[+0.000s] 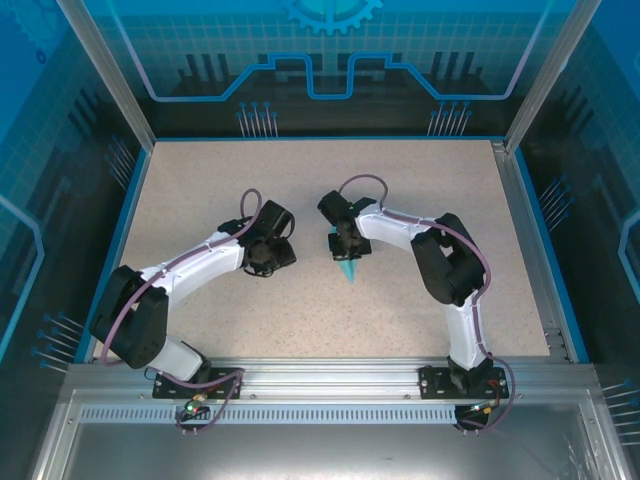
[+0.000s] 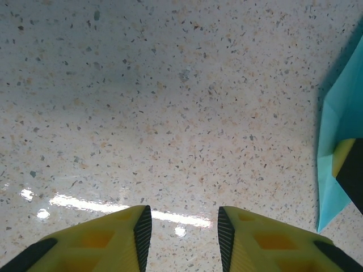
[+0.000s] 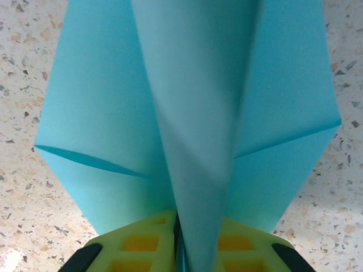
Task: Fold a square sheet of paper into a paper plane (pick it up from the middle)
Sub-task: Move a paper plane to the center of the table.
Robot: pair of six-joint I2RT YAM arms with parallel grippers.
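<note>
You have one paper plane (image 3: 193,113) near the middle of the table (image 1: 200,190) — right gripper (image 3: 180,242) pinched narrowly on its centre crease. Left gripper (image 2: 184,235) part-open, holding nothing — two grippers, one loaded.

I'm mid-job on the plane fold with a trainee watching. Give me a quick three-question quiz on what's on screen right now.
1. True or false: the left gripper has its fingers apart with nothing between them.
2. Where does the centre fold of the paper plane sit? A) between the fingers of the right gripper; B) under the left arm's base; C) against the far wall.
3. Fill in: in the left wrist view, the paper plane lies at the picture's ___ edge.

Key: 1 true; 2 A; 3 right.
</note>
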